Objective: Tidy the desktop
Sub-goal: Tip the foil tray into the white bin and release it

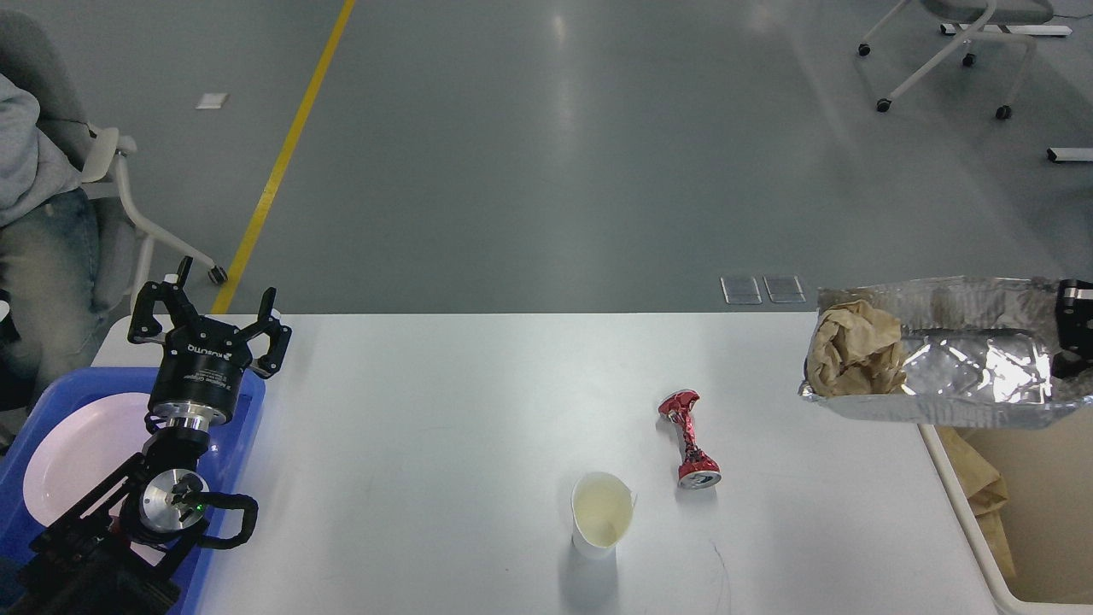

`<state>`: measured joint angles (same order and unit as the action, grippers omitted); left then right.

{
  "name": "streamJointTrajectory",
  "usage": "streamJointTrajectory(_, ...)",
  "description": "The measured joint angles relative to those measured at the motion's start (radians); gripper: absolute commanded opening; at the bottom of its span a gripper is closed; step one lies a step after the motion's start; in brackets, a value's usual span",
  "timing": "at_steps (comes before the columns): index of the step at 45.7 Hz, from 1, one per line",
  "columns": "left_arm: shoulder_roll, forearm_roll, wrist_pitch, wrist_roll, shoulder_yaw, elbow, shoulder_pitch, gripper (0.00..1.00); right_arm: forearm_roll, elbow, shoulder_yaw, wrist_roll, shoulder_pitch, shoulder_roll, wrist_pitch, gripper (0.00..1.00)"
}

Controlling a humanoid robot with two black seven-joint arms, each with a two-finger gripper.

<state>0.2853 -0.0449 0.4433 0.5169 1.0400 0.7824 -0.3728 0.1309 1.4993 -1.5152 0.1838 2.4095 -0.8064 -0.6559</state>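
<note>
The white desktop (478, 401) carries a crushed red can (690, 440) right of centre and a white paper cup (601, 512) near the front edge. My left gripper (226, 289) is open and empty, above the desktop's left end beside the blue tray (243, 444). My right gripper (1074, 329) sits at the far right edge, partly cut off. It holds the right end of a foil tray (973, 367), which has crumpled brown paper (854, 350) in it. The foil tray hangs over the desktop's right end and the cream bin (982, 547).
The blue tray holds a white plate (77, 453). The cream bin has brown paper (982, 491) inside. A seated person (34, 196) on a chair is at the far left, and another wheeled chair (956, 51) stands at the back right.
</note>
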Motion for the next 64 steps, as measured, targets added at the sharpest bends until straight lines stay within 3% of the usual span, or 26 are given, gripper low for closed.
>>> streamJointTrajectory(10,0.000,0.000,0.000,0.000,0.000,0.000,0.000,0.96,0.005,-0.361,0.065,-0.003,-0.304,-0.166,0.056,0.00)
streamJointTrajectory(24,0.000,0.000,0.000,0.000,0.000,0.000,0.000,0.96,-0.002,-0.661,0.459,-0.004,-0.942,-0.198,0.370,0.00)
streamJointTrajectory(35,0.000,0.001,0.000,0.000,0.000,0.000,0.000,0.96,-0.012,-0.892,0.697,0.000,-1.397,-0.013,0.565,0.00)
streamJointTrajectory(45,0.000,0.001,0.000,0.000,0.000,0.000,0.000,0.96,-0.012,-1.260,0.847,0.002,-1.762,0.259,0.698,0.00)
streamJointTrajectory(54,0.000,0.001,0.000,0.000,0.000,0.000,0.000,0.96,-0.010,-1.373,0.849,0.000,-1.872,0.390,0.815,0.00)
streamJointTrajectory(64,0.000,0.001,0.000,0.000,0.000,0.000,0.000,0.96,-0.011,-1.372,0.856,0.000,-1.884,0.411,0.832,0.00)
